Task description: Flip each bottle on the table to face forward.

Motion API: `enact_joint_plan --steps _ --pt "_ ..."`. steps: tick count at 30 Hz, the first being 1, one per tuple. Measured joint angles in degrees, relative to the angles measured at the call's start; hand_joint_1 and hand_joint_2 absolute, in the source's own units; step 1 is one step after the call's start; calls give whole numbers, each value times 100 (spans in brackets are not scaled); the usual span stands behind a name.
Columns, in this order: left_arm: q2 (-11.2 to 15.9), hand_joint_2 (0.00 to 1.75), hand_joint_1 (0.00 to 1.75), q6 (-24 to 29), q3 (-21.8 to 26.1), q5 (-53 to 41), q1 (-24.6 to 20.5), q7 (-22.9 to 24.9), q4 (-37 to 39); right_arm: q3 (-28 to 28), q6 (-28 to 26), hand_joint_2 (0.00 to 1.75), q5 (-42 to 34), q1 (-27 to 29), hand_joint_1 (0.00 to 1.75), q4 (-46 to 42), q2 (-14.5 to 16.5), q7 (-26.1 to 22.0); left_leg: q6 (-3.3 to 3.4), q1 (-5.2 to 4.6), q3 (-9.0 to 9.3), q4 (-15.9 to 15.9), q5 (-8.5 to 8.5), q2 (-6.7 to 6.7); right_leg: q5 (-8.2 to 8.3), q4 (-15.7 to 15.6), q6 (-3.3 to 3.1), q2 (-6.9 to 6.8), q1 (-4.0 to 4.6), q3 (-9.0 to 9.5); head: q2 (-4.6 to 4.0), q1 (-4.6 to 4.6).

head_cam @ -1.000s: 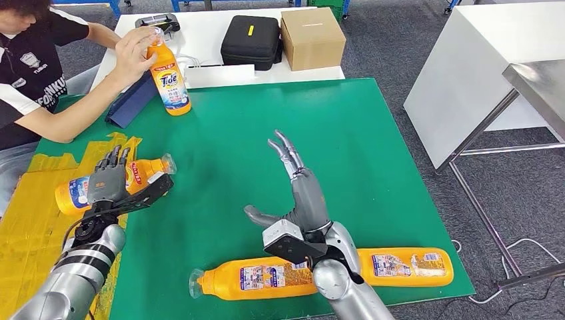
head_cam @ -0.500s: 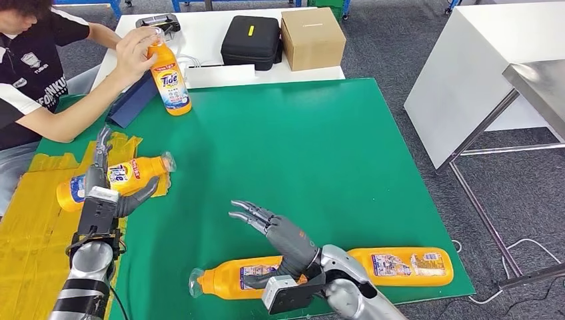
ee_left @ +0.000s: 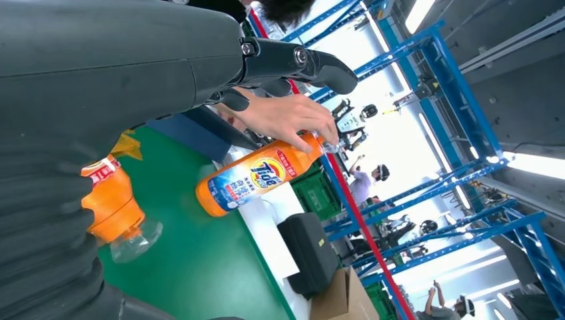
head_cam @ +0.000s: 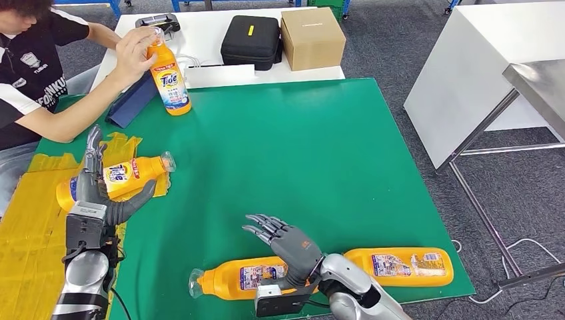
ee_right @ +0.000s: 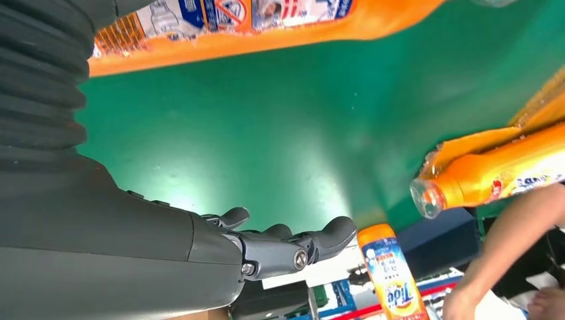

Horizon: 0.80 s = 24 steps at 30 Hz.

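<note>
Left hand (head_cam: 93, 190): fingers spread wide, above lying orange plastic Tide bottle (head_cam: 120, 179).
Right hand (head_cam: 285, 241): wide, empty, above near orange label-backed bottle (head_cam: 246, 277).

— What is in front of you?

— A green counter (head_cam: 320, 140); a patch of yellow tape (head_cam: 30, 227) covers its left side, by my left arm; a white counter (head_cam: 206, 40) butts against its far edge.

— What lies on the green one?

— Three orange bottles on their sides; the left bottle (head_cam: 113, 179) rests partly on the tape, cap toward the middle; the near bottle (head_cam: 233, 280) lies along my edge, cap pointing left; the right bottle (head_cam: 400, 264) lies in line with it, toward the near right corner; an upright bottle (head_cam: 168, 81) stands at the far left edge beside a blue folder (head_cam: 130, 100).

— And on the white one?

— A black case (head_cam: 251, 41); a cardboard box (head_cam: 312, 37) just beside it; a flat white box (head_cam: 220, 75) near the front.
</note>
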Motion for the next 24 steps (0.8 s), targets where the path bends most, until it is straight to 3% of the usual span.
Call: enact_joint_plan --steps 14,24 --pt "-71 175 0 -52 -2 -5 155 60 -143 252 -284 175 899 -138 0 291 61 568 0 0 15 -1 0 2 0 0 0 1 0 11 0 1" --pt "-107 175 0 -63 -7 69 148 26 -141 467 253 175 366 -287 0 436 -43 238 1 0 24 0 2 0 2 -1 0 0 0 21 0 0"
